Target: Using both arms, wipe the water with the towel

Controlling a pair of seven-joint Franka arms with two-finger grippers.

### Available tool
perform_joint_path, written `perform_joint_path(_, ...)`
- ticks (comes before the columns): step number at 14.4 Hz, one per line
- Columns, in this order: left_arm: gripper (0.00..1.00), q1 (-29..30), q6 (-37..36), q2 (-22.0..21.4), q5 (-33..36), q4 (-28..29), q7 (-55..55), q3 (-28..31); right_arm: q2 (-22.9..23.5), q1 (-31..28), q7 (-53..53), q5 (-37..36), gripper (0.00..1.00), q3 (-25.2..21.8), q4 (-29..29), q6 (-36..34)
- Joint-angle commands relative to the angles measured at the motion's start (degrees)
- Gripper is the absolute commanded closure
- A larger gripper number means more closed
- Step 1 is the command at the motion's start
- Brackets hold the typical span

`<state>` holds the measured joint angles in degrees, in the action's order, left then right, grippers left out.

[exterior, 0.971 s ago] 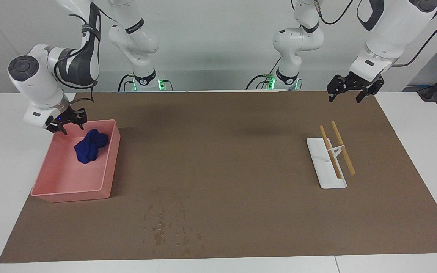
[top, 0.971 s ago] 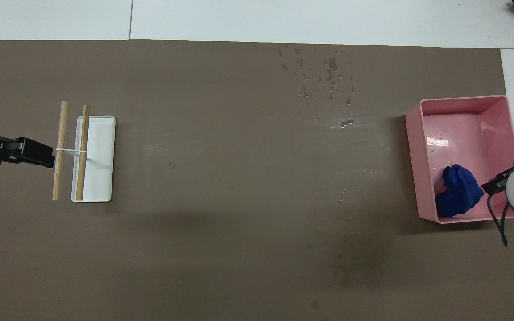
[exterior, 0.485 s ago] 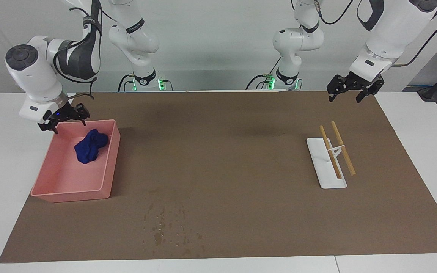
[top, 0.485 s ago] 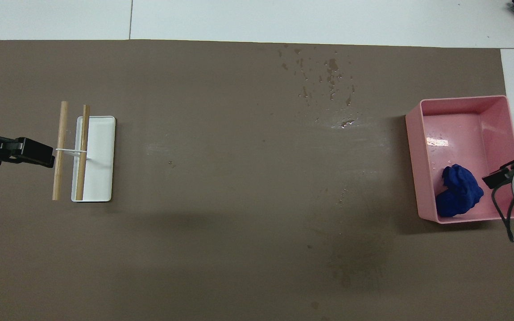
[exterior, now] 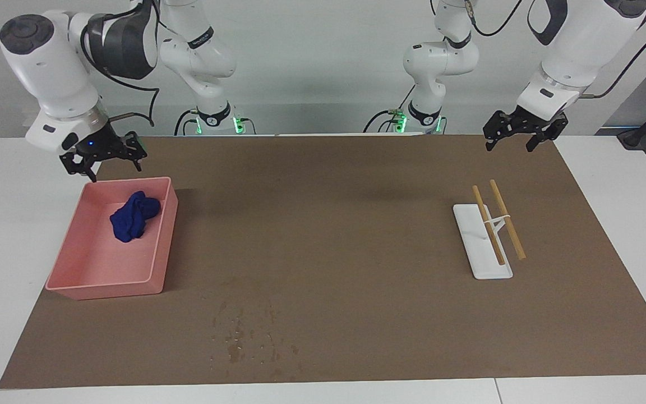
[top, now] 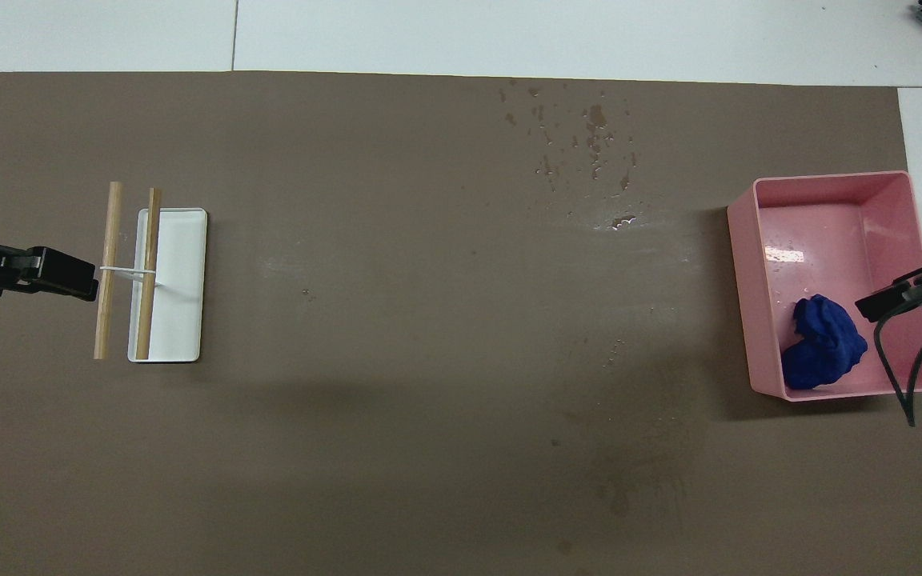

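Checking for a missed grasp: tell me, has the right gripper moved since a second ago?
Yes. The right gripper rose from inside the pink bin, leaving the towel.

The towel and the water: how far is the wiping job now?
Nothing looks done yet. The water lies as droplets on the brown mat. The towel sits bunched in the pink bin, ungripped. The right gripper is open above the bin's edge; the left gripper waits open near the rack. Grasping and wiping remain.

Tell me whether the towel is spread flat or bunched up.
Bunched up. The towel sits as a crumpled blue lump inside the pink bin, at the end nearer the robots, with no gripper touching it.
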<state>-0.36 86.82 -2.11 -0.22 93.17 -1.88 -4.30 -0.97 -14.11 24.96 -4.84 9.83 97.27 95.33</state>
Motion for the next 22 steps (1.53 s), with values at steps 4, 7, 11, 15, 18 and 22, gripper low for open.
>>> perform_joint_path(4,0.0,0.19,1.16,-1.49,-0.83,1.75,-0.58,0.26,-3.33,-0.13,-3.33,4.4,0.0,0.81,-3.85,-2.42)
perform_joint_path(7,0.0,0.19,1.16,-1.4,-0.83,1.75,-0.58,0.26,-4.13,-0.13,-11.12,4.49,0.0,2.21,-3.84,-4.35)
perform_joint_path(11,0.0,0.19,1.07,-1.49,-0.83,1.75,-0.58,0.26,-4.74,0.04,-15.38,4.31,0.0,2.83,-3.49,-6.73)
perform_joint_path(15,0.0,0.19,1.16,-1.4,-0.83,1.75,-0.58,0.26,-4.13,3.97,-22.75,4.31,0.0,1.18,-3.76,-6.74)
perform_joint_path(18,0.0,0.19,1.16,-1.49,-0.83,1.75,-0.58,0.26,-3.6,13.57,-23.82,4.57,0.0,-7.96,-3.67,-6.47)
perform_joint_path(22,0.0,0.19,1.16,-1.4,-0.83,1.75,-0.58,0.26,-3.6,14.37,-23.82,7.48,0.0,-7.72,-3.67,-5.93)
